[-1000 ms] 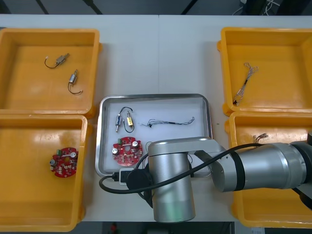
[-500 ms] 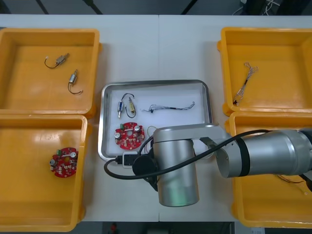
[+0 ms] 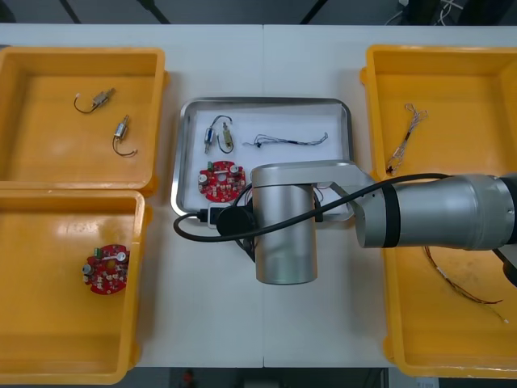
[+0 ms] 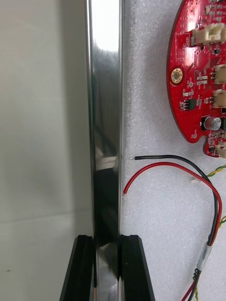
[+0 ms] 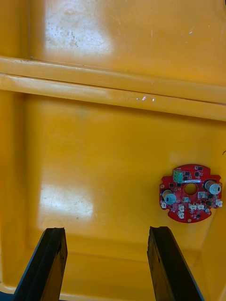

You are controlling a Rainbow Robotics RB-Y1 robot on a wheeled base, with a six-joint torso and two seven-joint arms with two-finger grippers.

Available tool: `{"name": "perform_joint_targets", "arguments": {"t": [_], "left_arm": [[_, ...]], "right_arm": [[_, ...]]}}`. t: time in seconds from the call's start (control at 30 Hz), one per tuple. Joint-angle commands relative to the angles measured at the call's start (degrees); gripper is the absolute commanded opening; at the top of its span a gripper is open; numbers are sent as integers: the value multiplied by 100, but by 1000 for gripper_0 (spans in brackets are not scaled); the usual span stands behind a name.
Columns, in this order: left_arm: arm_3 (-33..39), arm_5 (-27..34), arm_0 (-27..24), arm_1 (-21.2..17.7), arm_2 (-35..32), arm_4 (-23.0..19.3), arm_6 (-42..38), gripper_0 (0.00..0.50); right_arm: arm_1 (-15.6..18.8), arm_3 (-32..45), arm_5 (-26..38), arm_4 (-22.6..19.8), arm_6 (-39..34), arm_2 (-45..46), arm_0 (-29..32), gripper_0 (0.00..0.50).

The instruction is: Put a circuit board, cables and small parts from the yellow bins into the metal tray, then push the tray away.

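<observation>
- The push-away step is judged to be in hand: the tray (image 3: 266, 103) is loaded and is gripped by the right arm (image 3: 283, 234), which reaches in across the table's near side.
- The right gripper (image 4: 107, 241) is seen clamped on the tray's near rim (image 4: 106, 117). One black finger is set outside the wall and one inside, with the shiny metal pinched between them.
- For a clean push, the rim is best driven straight toward the far edge, with the fingers level and low. A lift or a twist would likely tip the tray or swing it toward a bin.
- A firm pinch is called for, since the wall is thin and slick and could slip between the pads.
- A slow, even pace is advised, as the load lies loose and could slide.
- Inside the tray, the board (image 4: 197, 70) lies just beyond the inner finger, close to the rim but apart from it.
- A red and black cable (image 4: 188, 171) is curled nearer the fingers, its bare ends just beside the wall.
- In the front view, small parts (image 3: 218, 137) and a thin cable (image 3: 291, 141) lie farther in, and the tray sits between the far bins.
- The left gripper (image 5: 107, 235) hangs spread wide over the near left bin (image 3: 48, 356), well apart from a second board (image 5: 190, 193).
</observation>
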State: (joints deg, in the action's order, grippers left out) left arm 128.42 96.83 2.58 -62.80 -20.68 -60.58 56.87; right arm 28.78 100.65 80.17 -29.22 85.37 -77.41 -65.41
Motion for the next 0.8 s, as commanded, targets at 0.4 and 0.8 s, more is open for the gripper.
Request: {"name": "perform_joint_targets", "arguments": {"t": [0.4, 0.8], "left_arm": [[95, -59, 103, -277, 47, 2, -114, 500], [95, -59, 103, -277, 47, 2, -114, 500]], "right_arm": [[84, -977, -837, -154, 402, -73, -939, 0], [84, -1619, -1320, -260, 727, -64, -1413, 0]]}}
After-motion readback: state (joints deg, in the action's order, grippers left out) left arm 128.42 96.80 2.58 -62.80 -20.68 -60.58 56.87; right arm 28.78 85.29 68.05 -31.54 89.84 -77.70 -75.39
